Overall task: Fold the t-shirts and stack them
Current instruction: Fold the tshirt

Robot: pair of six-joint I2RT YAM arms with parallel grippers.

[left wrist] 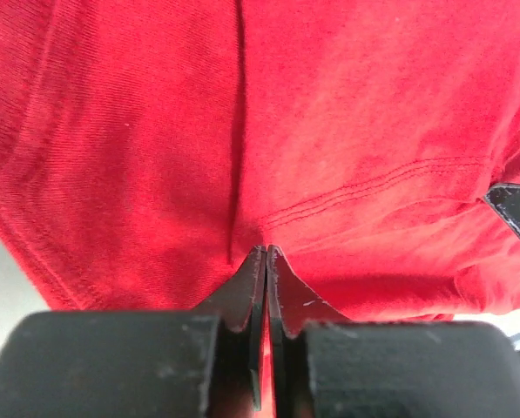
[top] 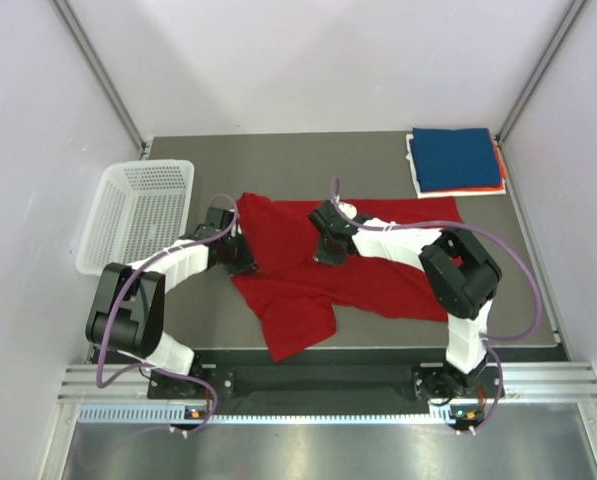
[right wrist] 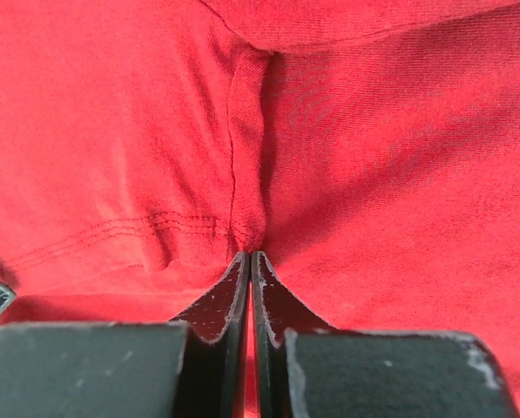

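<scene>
Left wrist view: the left gripper point(left wrist: 266, 254) is pressed together on a pleat of the red t-shirt point(left wrist: 347, 131). The right gripper point(right wrist: 247, 259) pinches a like fold beside a seam. Both probably hold ready to lift and fold the shirt, which lies crumpled on the counter point(top: 308, 160) around them. Well beyond the right gripper sits the folded stack point(top: 456, 160), dark blue on top.

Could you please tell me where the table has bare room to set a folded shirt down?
The far strip of table, between the basket and the folded stack, behind the red shirt, is bare. The middle is crowded: the left gripper and right gripper both pinch that shirt.
</scene>
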